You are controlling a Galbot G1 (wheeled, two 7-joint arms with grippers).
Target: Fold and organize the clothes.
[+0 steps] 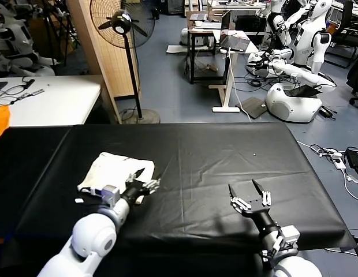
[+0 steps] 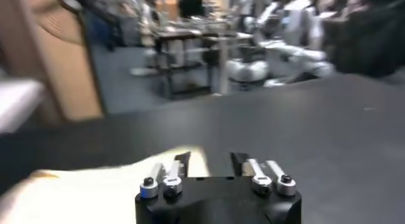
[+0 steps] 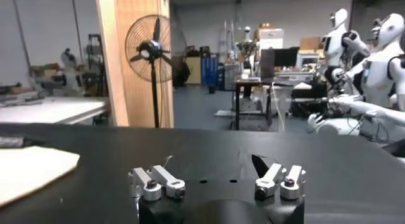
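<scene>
- Where the black surface [image 1: 225, 156] nears its left edge, the folded cream shirt [image 1: 112, 171] lies flat, long axis slanting toward the far-right corner.
- Left gripper [image 1: 145, 179], fingers spread, sits at the shirt's near-right end.
- Right gripper [image 1: 249, 194], spread, waits by the near edge, well apart.

A folded cream shirt [image 1: 115, 172] was seen at lower left on the black table cover [image 1: 213, 156], the left gripper [image 1: 145, 184] spread open at its edge; the right gripper [image 1: 251, 195] was held open at lower right.
</scene>
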